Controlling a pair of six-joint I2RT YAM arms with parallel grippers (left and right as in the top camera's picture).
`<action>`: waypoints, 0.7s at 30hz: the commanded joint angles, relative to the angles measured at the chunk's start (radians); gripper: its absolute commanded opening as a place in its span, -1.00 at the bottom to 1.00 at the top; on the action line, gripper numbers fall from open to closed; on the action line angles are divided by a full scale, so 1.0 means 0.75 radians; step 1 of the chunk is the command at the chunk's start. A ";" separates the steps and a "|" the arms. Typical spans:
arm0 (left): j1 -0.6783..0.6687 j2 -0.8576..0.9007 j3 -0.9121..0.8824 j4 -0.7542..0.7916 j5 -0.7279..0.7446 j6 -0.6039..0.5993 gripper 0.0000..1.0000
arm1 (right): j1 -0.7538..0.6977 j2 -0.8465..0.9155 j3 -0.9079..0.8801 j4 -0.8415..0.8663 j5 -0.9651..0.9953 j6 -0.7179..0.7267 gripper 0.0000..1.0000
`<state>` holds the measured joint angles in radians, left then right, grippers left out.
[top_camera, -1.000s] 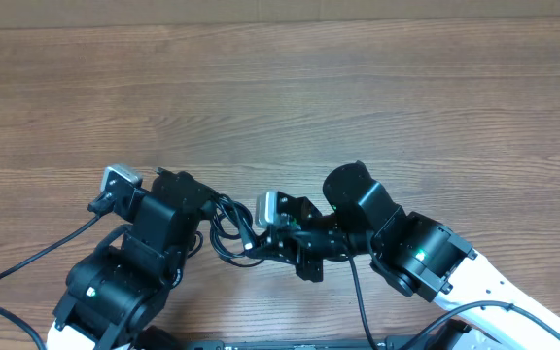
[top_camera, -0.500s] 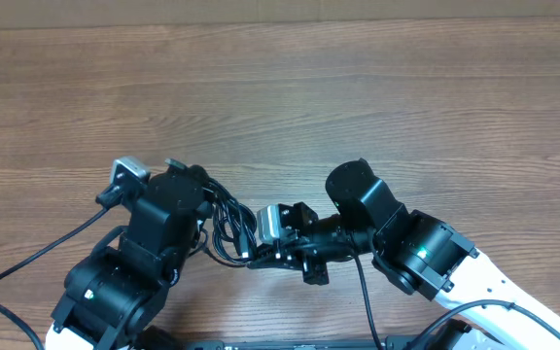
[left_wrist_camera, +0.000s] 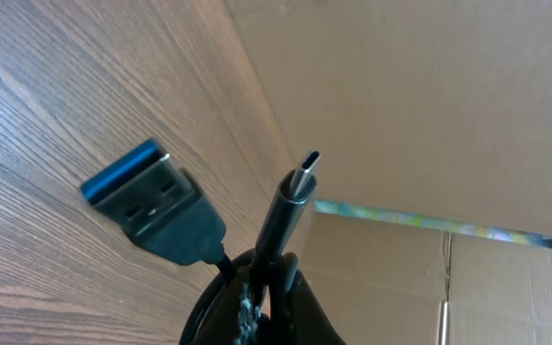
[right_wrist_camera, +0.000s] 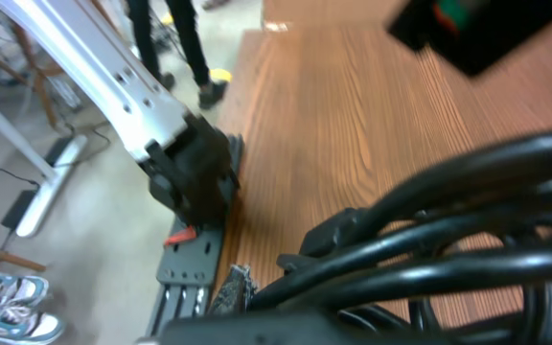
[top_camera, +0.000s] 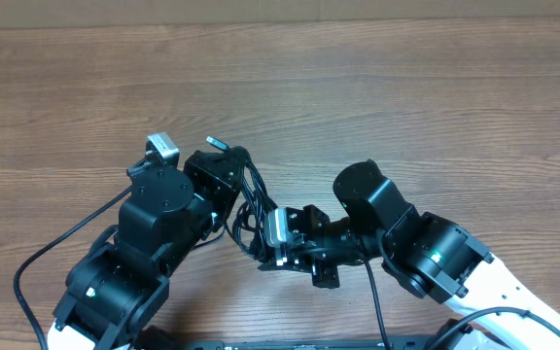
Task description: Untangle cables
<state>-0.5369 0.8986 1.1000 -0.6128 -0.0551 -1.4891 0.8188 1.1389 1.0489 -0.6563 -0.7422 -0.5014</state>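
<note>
The cables (top_camera: 250,199) hang as a black bunch of strands between the two arms, over the near middle of the table (top_camera: 377,97) and lifted clear of the wood, as far as we can tell from overhead. At one end, two plug tips stick out of the bunch: a flat blue-tongued plug (left_wrist_camera: 149,196) and a slim silvery-tipped plug (left_wrist_camera: 292,196), side by side and pointing away from the left wrist camera, with a cardboard wall (left_wrist_camera: 429,96) behind them. The left gripper (top_camera: 227,163) is clenched on the strands just below those plugs. The right gripper (top_camera: 264,251) is clamped on the lower end of the bunch, and in its own view several thick loops (right_wrist_camera: 429,240) cross close in front of the lens.

Over the last second we see the left gripper swing up and away from the robot, carrying the plug ends with it, while the right one slides a little towards the near edge. The loose coil that sat between them is now drawn into a longer, straighter run. We judge this a pulling-apart step: the knot is being stretched so the strands can show themselves, but they are still bunched together and nothing is yet separated
</note>
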 commanded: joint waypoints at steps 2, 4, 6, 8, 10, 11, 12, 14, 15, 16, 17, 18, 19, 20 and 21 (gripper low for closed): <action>0.038 -0.052 0.028 0.083 -0.102 0.056 -0.92 | 0.058 -0.012 -0.020 -0.091 0.135 0.086 -0.84; 0.038 -0.082 0.028 0.064 -0.135 0.193 -0.91 | 0.058 -0.012 -0.020 -0.080 0.411 0.266 -0.74; 0.038 -0.106 0.028 0.030 -0.155 0.259 -0.92 | 0.058 -0.012 -0.020 -0.075 0.601 0.410 -0.60; 0.038 -0.120 0.028 -0.020 -0.197 0.300 -0.92 | 0.058 -0.012 -0.020 -0.074 0.639 0.468 -0.23; 0.038 -0.120 0.028 -0.075 -0.253 0.315 -0.92 | 0.058 -0.012 -0.020 -0.074 0.639 0.514 0.09; 0.038 -0.120 0.028 -0.111 -0.272 0.315 -0.92 | 0.058 -0.012 -0.020 -0.074 0.639 0.548 0.26; 0.038 -0.120 0.028 -0.138 -0.284 0.316 -0.92 | 0.058 -0.013 -0.020 -0.073 0.639 0.564 0.32; 0.038 -0.120 0.028 -0.186 -0.323 0.316 -0.92 | 0.058 -0.013 -0.020 -0.059 0.640 0.582 0.52; 0.038 -0.120 0.028 -0.203 -0.339 0.317 -0.92 | 0.058 -0.013 -0.020 -0.043 0.649 0.621 0.58; 0.038 -0.119 0.028 -0.232 -0.357 0.317 -0.91 | 0.058 -0.013 -0.020 -0.014 0.683 0.694 0.62; 0.038 -0.119 0.028 -0.267 -0.376 0.318 -0.92 | 0.058 -0.013 -0.020 0.003 0.714 0.744 0.70; 0.038 -0.119 0.028 -0.316 -0.402 0.322 -0.92 | 0.058 -0.013 -0.020 0.040 0.775 0.849 1.00; 0.038 -0.119 0.028 -0.346 -0.406 0.322 -0.92 | 0.058 -0.013 -0.020 0.070 0.781 0.897 1.00; 0.037 -0.119 0.028 -0.361 -0.405 0.322 -0.92 | 0.058 -0.013 -0.020 0.097 0.779 0.924 1.00; 0.037 -0.119 0.028 -0.388 -0.404 0.322 -0.91 | 0.058 -0.013 -0.020 0.134 0.775 0.966 1.00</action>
<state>-0.5125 0.8154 1.1019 -0.8822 -0.3107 -1.2713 0.8589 1.1370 1.0336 -0.5980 -0.2008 0.0837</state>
